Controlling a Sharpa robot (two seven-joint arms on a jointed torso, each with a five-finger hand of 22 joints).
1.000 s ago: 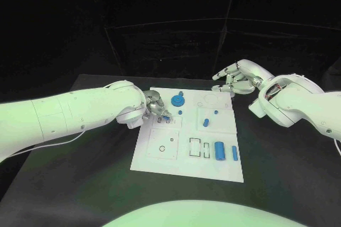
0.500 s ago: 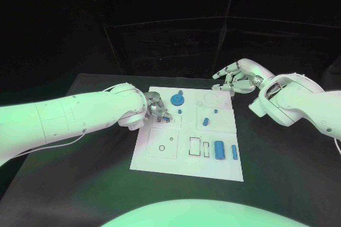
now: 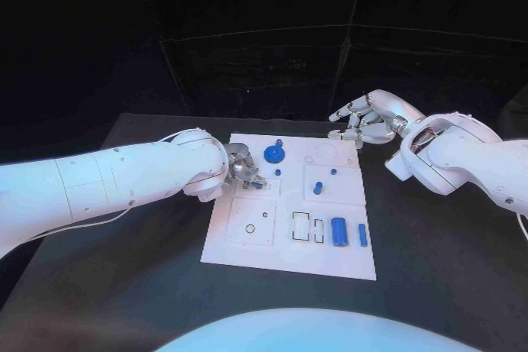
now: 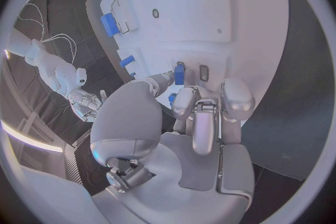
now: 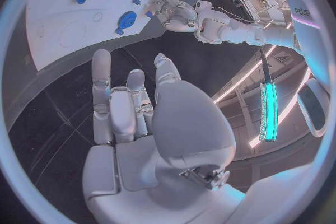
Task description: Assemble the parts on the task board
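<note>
The white task board (image 3: 248,249) lies in the middle of the black table. My left hand (image 3: 240,169) is low over its left middle and pinches a small blue part (image 3: 255,185) between thumb and a finger. In the left wrist view that small blue part (image 4: 179,74) sits at the fingertips (image 4: 183,95), right beside a small slot (image 4: 204,73) in the board (image 4: 231,5). My right hand (image 3: 368,119) hovers off the board's far right corner, fingers spread, holding nothing; the right wrist view shows this hand (image 5: 133,106) empty above the table.
On the board stand a blue round knob (image 3: 274,154), a blue peg (image 3: 318,188) and two small blue studs (image 3: 278,172) (image 3: 333,171). A blue cylinder (image 3: 339,231) and a thin blue bar (image 3: 362,235) lie near the right edge, beside rectangular recesses (image 3: 301,225).
My left forearm has sunk very slightly; the hand and its blue part stay at the same spot on the board. The right hand has not moved.
</note>
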